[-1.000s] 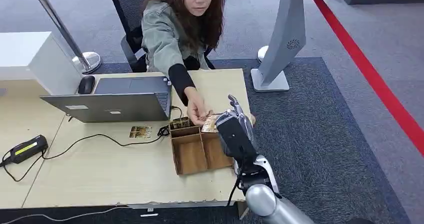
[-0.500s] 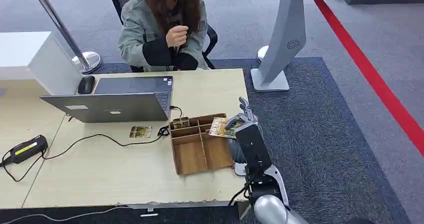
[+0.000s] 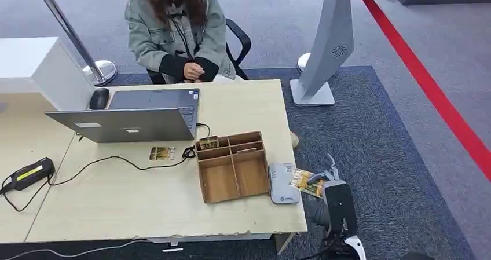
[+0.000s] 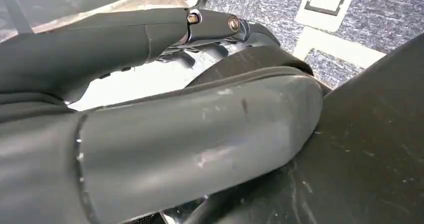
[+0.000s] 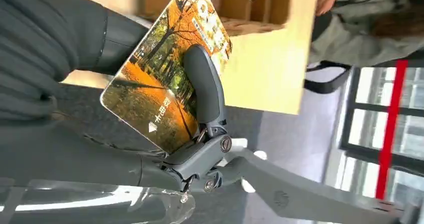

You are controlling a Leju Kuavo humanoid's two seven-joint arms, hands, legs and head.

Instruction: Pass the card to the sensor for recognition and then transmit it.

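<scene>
My right hand pinches a card printed with orange autumn trees, just past the table's right edge. The card's left end reaches the right side of the grey-white sensor, which lies flat on the table beside the wooden box. In the right wrist view a dark finger lies across the card, with the grey thumb behind it. My left hand holds nothing, and one finger is stretched straight out.
A wooden compartment box holds a few cards at its far left. Another card lies by a cable. A laptop, mouse and power brick sit to the left. A person sits behind the table. A grey kiosk stand stands at the right.
My right hand took the card from the person's hand over the box, then pulled back and down to the sensor's right side. The person drew the arm back and sat up.
</scene>
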